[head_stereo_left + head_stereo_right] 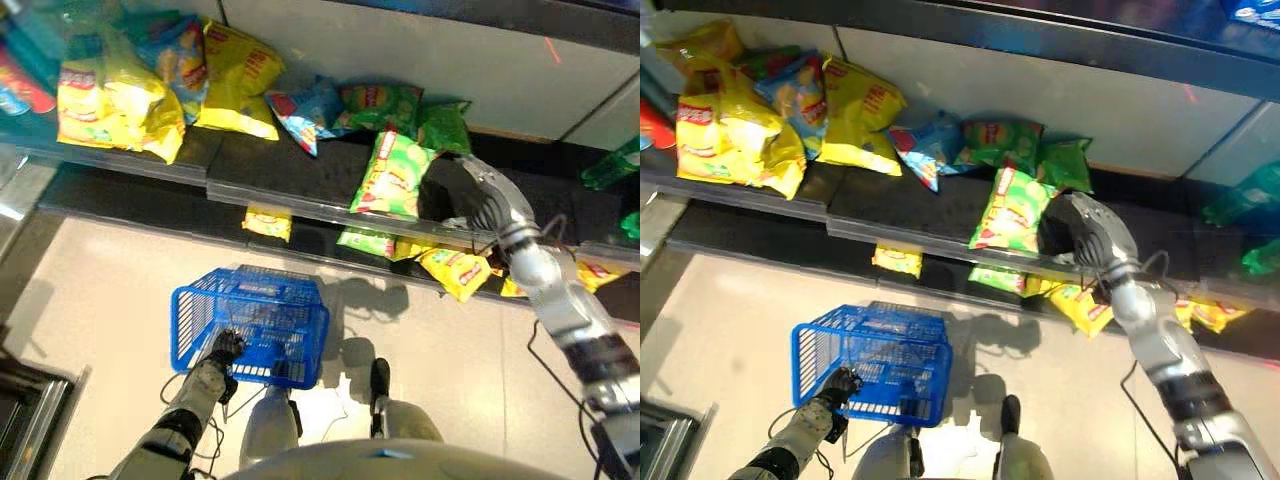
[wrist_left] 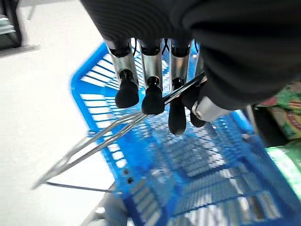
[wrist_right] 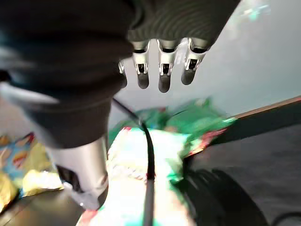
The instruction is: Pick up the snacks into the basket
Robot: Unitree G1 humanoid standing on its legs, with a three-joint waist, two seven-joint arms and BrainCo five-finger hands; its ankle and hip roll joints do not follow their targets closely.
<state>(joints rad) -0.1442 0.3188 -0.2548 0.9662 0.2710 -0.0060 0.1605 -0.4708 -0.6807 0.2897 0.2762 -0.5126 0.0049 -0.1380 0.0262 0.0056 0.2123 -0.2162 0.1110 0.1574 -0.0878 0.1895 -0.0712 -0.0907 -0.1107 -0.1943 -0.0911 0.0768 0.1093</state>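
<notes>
A blue wire basket [image 1: 250, 320] hangs low over the pale floor, and its inside shows bare mesh. My left hand [image 1: 222, 350] is shut on the basket's thin metal handle [image 2: 117, 129], with the fingers [image 2: 150, 96] curled over the wire. A light green snack bag [image 1: 390, 175] lies on the dark upper shelf, leaning over the front rail. My right hand [image 1: 480, 195] hovers just to the right of that bag, above the shelf. Its fingers [image 3: 162, 70] are straight and hold nothing. The green bag [image 3: 141, 160] lies under and beyond the palm.
Yellow bags [image 1: 110, 100] pile up at the shelf's left, with a blue bag [image 1: 305, 110] and darker green bags [image 1: 385, 100] behind. A clear rail [image 1: 300, 205] edges the shelf. Small yellow bags [image 1: 455, 270] lie on the lower shelf. Green bottles [image 1: 615, 165] stand at the right.
</notes>
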